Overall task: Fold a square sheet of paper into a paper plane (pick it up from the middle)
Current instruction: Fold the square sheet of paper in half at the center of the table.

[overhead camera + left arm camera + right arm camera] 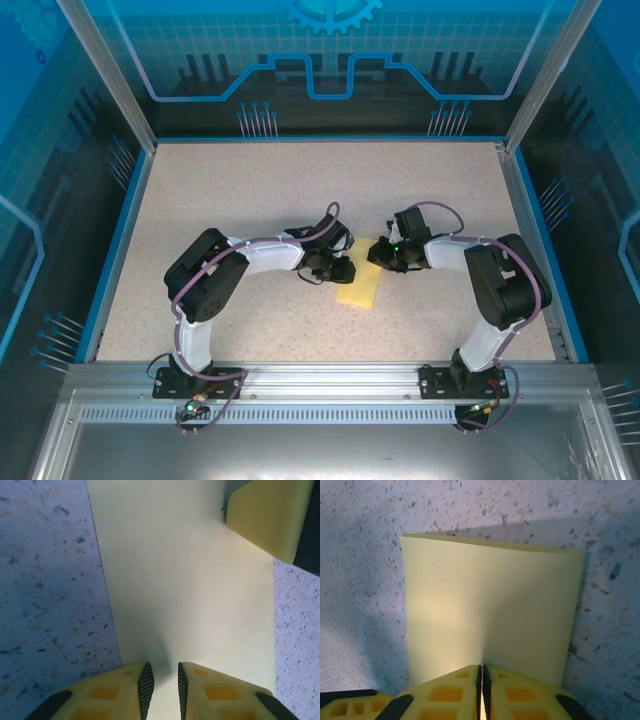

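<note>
Status: paper (361, 290) lies mid-frame on table (250, 200), between both arms. Right gripper (482, 669) is pinched tight on one edge. Left gripper (163, 666) jaws stand narrowly apart at the opposite edge, nothing clearly held. Judgement: square the edges before creasing; avoid dragging.

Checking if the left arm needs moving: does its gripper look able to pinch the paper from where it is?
Probably yes. The paper runs up between the slightly parted fingers of the left gripper, with nothing else there; the right gripper pinches the opposite edge, out of its way.
</note>
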{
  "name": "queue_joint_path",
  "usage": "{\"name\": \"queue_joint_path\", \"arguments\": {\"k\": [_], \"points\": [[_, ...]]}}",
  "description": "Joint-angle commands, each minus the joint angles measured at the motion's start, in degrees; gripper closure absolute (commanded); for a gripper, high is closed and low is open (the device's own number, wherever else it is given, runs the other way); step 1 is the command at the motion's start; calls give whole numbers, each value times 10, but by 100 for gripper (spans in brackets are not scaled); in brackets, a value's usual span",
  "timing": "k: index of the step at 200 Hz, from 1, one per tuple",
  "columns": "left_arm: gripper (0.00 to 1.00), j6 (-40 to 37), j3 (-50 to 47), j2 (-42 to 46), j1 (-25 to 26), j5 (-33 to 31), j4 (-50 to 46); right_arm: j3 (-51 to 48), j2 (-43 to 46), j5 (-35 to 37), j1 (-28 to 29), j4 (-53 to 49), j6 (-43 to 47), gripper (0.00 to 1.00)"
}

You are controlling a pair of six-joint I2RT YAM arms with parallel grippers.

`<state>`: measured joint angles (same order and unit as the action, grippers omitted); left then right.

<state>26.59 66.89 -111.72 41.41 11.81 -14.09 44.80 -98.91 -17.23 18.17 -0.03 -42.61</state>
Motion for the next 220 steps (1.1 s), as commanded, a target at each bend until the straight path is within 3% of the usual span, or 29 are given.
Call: {"name": "queue_joint_path", "arguments": {"k": [1,70,110,136,168,220], "points": [[74,-12,-20,-33,-9,-60,-62,-11,-14,36,-25,8,10,86],[74,-18,-21,-32,-10,-63,-68,-24,15,31,-71,-1,30,86],[74,-19,-16,-34,-10,-61,-70,-10,54,26,-68,-17,32,86],[74,-18,-12,-38,-9,-59,-68,13,69,18,-37,-20,21,86],[74,-15,-12,-39,-10,-57,-65,37,35,18,3,4,-3,86],[74,-18,-17,-34,-10,-61,-70,67,-37,21,1,22,2,86]]}}
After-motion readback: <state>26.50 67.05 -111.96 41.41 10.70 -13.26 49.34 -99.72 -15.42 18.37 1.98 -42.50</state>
